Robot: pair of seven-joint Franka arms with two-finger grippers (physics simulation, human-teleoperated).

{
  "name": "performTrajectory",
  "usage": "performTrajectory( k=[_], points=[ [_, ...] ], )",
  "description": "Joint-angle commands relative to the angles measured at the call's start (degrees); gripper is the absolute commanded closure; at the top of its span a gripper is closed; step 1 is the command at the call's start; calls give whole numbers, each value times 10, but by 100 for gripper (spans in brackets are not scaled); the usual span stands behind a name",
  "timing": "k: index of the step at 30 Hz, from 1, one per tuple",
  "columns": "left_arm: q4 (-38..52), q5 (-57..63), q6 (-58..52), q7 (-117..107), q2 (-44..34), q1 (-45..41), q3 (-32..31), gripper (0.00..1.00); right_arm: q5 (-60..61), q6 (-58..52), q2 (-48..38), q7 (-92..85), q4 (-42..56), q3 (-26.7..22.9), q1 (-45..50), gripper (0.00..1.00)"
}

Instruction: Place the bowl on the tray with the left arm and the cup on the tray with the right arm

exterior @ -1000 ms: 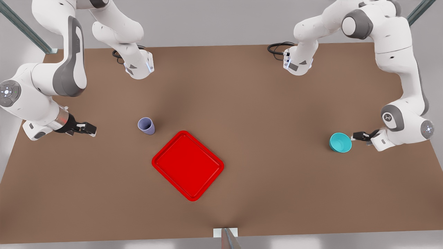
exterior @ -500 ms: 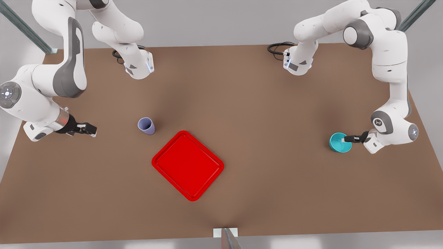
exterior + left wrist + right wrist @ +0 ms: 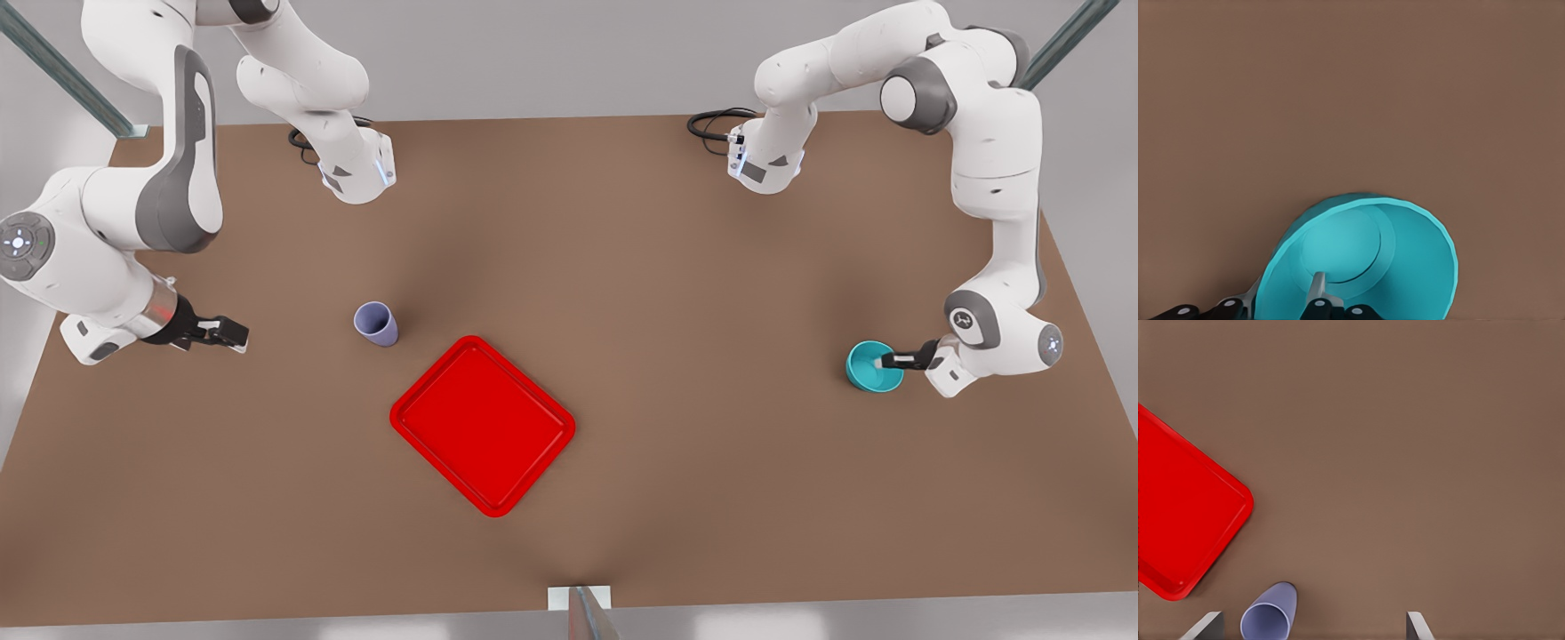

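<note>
No words, numbers or brand names can be read anywhere. One sign-like mark is a small round emblem on a grey joint cap of the arm at the front view's right, possibly a logo, too small to make out.

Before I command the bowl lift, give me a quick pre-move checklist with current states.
1. Left gripper at the bowl, jaws straddling its wall, one finger inside, one outside: ok.
2. Jaws closed firmly on the wall: cannot tell.
3. Bowl upright on the table: ok.
4. Tray bare, ready for the bowl: ok.
5. Right gripper open, waiting apart from the cup: ok.
6. Cup standing upright beside the tray, off it: ok.
</note>
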Motion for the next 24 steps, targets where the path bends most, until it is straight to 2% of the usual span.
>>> performTrajectory(
  k=[1, 3, 13, 16, 18, 19, 24],
  points=[
    [0, -1, 3, 0, -1, 0, 0, 69, 1, 0, 0, 0, 0, 0, 0, 0],
    [2, 0, 7, -6, 0, -1, 0, 79, 1, 1, 1, 0, 0, 0, 0, 0],
    [5, -25, 1, -114, -19, -26, -6, 79, 1, 0, 1, 0, 0, -1, -1, 0],
    [4, -47, -9, -176, -106, -155, -6, 79, 1, 0, 1, 0, 0, -1, -1, 0],
    [8, -47, 0, -367, -126, -288, -5, 79, 1, 0, 1, 0, 0, -1, -1, 0],
    [46, -47, -4, -504, -110, -348, -5, 79, 1, 0, 1, 0, 0, -1, -1, 0],
    [224, -45, -3, -946, 3, -502, -7, 79, 1, 1, 1, 0, 0, 0, 0, 0]
  ],
)
